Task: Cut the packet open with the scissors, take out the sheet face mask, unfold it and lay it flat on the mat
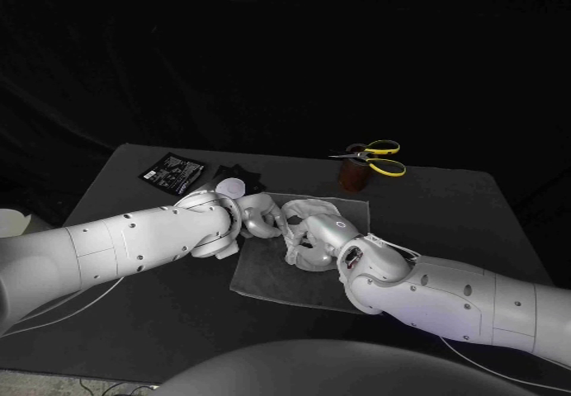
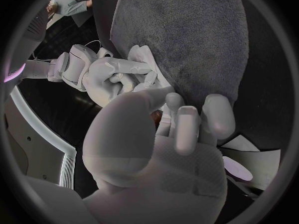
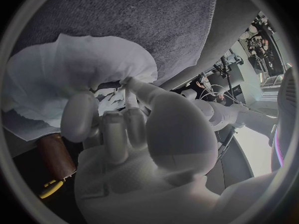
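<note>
The black table (image 1: 476,214) carries the grey mat (image 1: 268,285) at its middle. Both hands meet over the mat's far half. The right hand (image 1: 312,241) pinches the sheet face mask (image 1: 312,206), which is bunched and lies on both the far-edge and near-edge sides of its fingers. The left hand (image 1: 256,219) is just beside the mask, on the left-edge side. Whether it grips cannot be told. In my judgement, unfolding turns on this hand taking the mask's near-left margin.
</note>
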